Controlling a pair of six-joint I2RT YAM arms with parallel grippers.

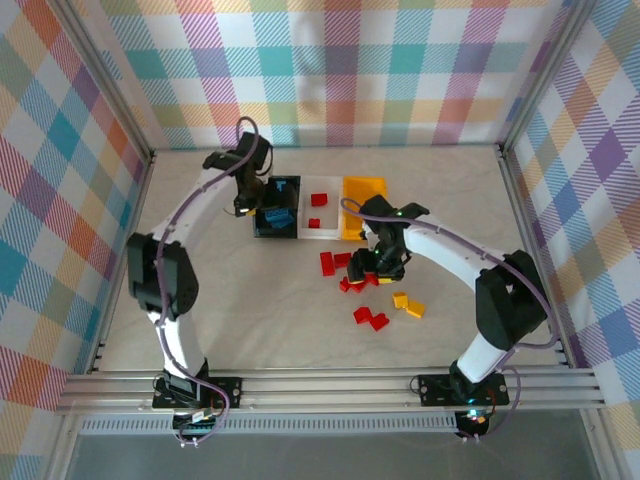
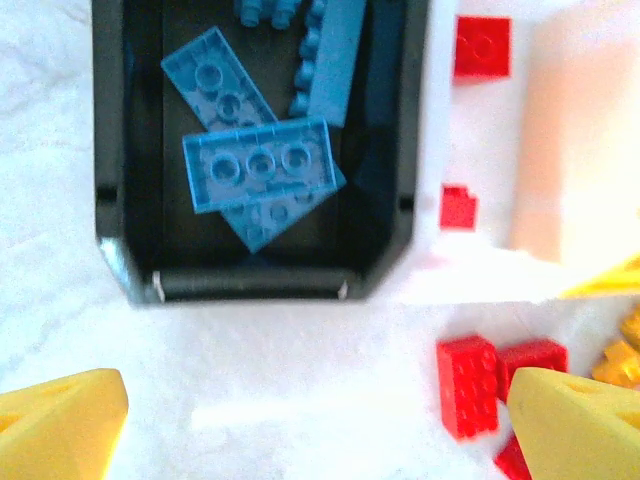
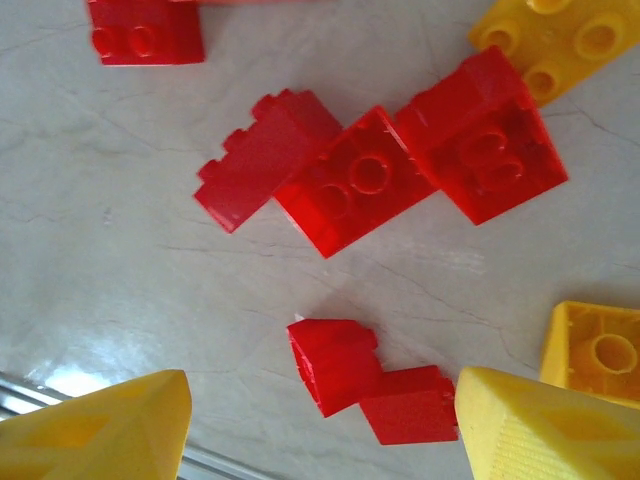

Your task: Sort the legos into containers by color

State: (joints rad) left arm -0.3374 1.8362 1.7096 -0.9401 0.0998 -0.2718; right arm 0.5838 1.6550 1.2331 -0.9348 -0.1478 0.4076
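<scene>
Marble-look table [image 1: 250, 310]: L gripper [image 2: 318, 415] spread over black bin [image 2: 110, 150] (blues [image 2: 260, 165] in), R gripper [image 3: 322, 420] spread above reds [image 3: 365, 185], likely next to pinch one.

The left arm [image 1: 195, 210] arches from its base toward twelve o'clock, its left gripper [image 2: 318, 400] facing down, jaws spread wide. The right arm [image 1: 450, 245] bends toward nine o'clock, right gripper [image 3: 322, 405] low, jaws parted.

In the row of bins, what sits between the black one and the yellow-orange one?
The white bin, holding two red bricks, sits between the black bin and yellow-orange bin, in the top view.
</scene>
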